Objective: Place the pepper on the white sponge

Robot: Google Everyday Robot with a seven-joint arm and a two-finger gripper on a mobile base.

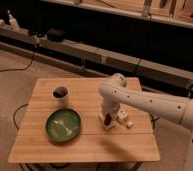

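Nearest me on the wooden worktop (pixel 50 145) sits the green plate (pixel 63 125), and just behind it a white cup (pixel 60 94) with something dark inside. To the right of the plate the robot's white arm (pixel 140 100) bends down over the middle of the boards, and its pincer (pixel 108 119) hangs a little above the surface. The pepper (pixel 106 119), a small dark red sliver, is at the pincer's tip, directly above or already touching the white sponge (pixel 107 123), a pale pad partly hidden beneath it. A narrow white segmented block (pixel 124 119) lies just beside, to the right.

I judge this to be the setting-down step: the pepper has arrived over the sponge, and what remains is to let go and lift straight up without dragging it off the pad.

The pepper seems to stand nearly upright, long axis roughly vertical, though it is too small to be sure. Whether the pincer grips it or has spread, I cannot tell.

Beyond the worktop run dark shelves (pixel 115 55) and trailing cables (pixel 20 65).
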